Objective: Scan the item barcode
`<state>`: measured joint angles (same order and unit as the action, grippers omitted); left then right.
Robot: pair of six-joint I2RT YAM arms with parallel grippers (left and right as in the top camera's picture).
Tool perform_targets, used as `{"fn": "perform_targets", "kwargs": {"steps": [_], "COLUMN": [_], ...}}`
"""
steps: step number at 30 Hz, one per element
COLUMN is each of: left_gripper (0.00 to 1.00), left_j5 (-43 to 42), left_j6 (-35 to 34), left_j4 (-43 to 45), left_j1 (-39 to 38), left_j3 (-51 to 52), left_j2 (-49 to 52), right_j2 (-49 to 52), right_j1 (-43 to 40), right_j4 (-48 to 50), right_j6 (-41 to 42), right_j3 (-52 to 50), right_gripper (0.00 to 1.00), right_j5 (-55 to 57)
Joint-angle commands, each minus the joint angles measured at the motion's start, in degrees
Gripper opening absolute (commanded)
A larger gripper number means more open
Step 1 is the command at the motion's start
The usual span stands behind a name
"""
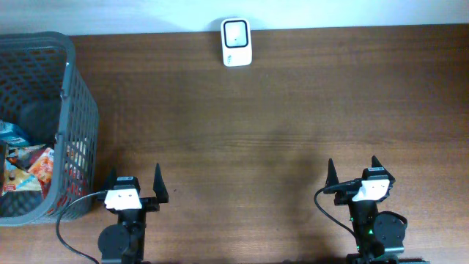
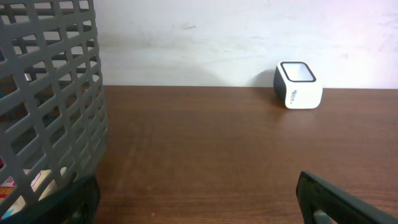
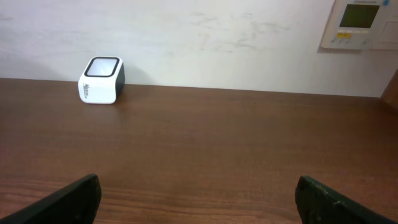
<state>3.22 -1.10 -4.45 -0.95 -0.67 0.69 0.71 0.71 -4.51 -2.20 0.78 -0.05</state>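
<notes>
The scanner [image 1: 236, 42] is white with dark sides, the lattice basket [image 1: 77, 125] grey, the wood-grain table [image 1: 293, 110] brown.

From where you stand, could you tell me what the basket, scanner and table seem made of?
Basket: likely grey matte plastic, moulded lattice walls.
Scanner: white, smooth plastic-looking shell, dark-framed window.
Table: brown wood grain, satin sheen; solid, veneer or laminate, cannot tell.

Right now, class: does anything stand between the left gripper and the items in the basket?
Yes: the grey lattice wall of the basket, just left of the left gripper, with the packets behind it.
</notes>
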Motion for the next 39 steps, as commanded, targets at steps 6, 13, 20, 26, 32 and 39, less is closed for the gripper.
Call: {"fn": "perform_targets", "kwargs": {"steps": [6, 13, 20, 26, 32, 39], "left_gripper": [0.99, 0.99, 0.99, 0.99, 0.99, 0.99], "left_j5": [0.44, 0.46, 2.71, -7.28, -29.86, -30.49], "left_j6": [0.72, 0.70, 0.74, 0.68, 0.72, 0.70], "left_j4": [-0.13, -0.13, 0.17, 3.39, 24.61, 32.81], "left_j1": [0.37, 0.37, 0.37, 0.37, 0.37, 0.37], "left_j3": [0.15, 0.15, 0.15, 0.15, 0.13, -11.45], "left_j2": [-0.28, -0.28, -0.28, -0.28, -0.28, 1.53], "right_j2": [0.26, 0.26, 0.26, 0.26, 0.26, 0.26], "right_j1": [-0.35, -0.35, -0.35, -0.35, -0.35, -0.35], "right_j4": [-0.17, -0.17, -0.17, -0.17, -0.17, -0.17], "right_j6": [-0.39, -0.39, -0.39, -0.39, -0.39, -0.39], "right_j3": [-0.46, -0.46, -0.46, -0.46, -0.46, -0.46], "right_gripper": [0.98, 0.98, 0.98, 0.98, 0.98, 0.98], "right_j5": [0.66, 0.66, 0.66, 0.68, 0.66, 0.66]}}
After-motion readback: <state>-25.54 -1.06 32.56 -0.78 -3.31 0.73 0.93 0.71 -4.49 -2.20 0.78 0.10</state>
